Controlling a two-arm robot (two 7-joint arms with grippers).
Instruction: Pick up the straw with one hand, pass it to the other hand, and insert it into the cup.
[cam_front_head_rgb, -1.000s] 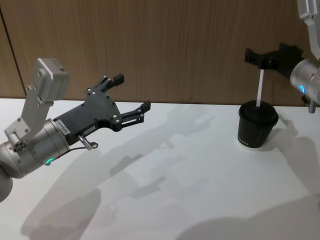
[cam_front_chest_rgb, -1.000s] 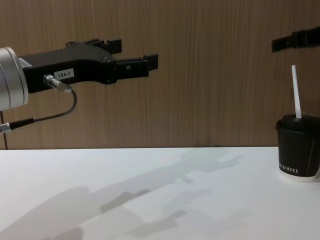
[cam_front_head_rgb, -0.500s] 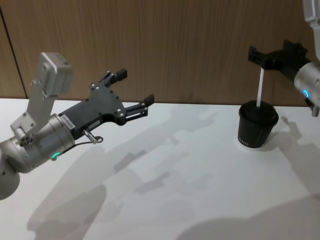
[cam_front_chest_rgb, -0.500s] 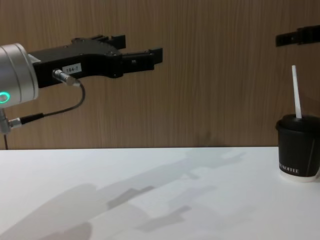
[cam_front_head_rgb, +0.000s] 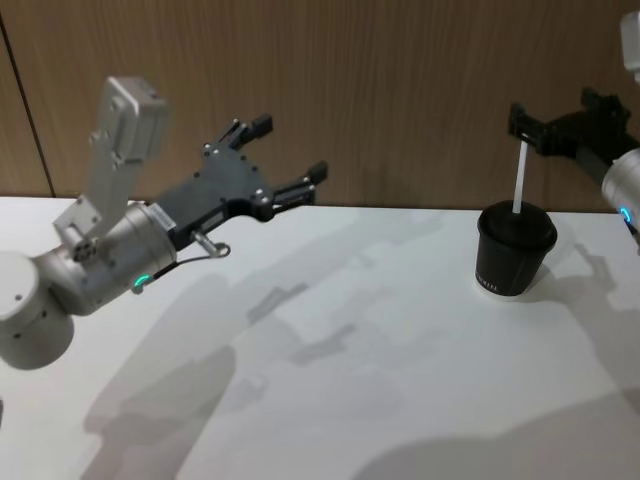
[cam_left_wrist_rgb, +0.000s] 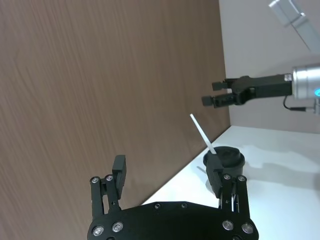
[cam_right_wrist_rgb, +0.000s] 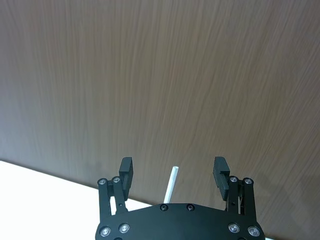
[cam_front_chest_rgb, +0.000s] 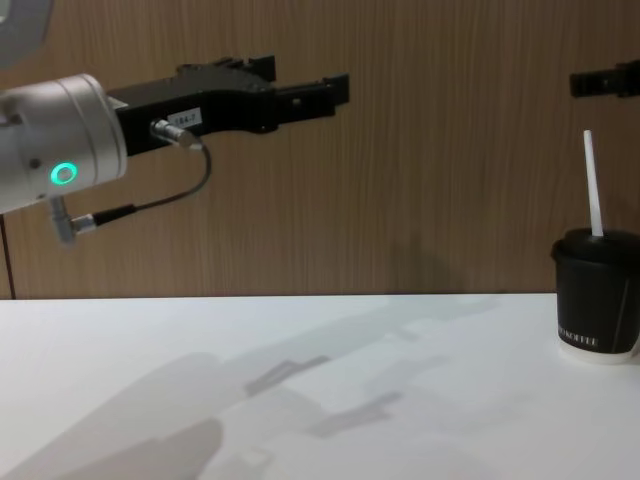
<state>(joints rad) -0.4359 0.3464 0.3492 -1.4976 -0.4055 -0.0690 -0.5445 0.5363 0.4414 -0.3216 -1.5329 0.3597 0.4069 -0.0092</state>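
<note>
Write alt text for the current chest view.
A white straw stands tilted in a lidded black paper coffee cup at the right edge of a white table. The left gripper, open, hangs high on the left before a wood wall; the right gripper hangs above the straw.

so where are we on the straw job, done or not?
Looks done. The straw stands in the lid of the cup, tilted a little, with nothing gripping it. The right hand is open, up above the straw's top and clear of it. The left hand is open and empty, raised over the table's left side. Nothing is in hand; what is left, at most, is parking the arms.
</note>
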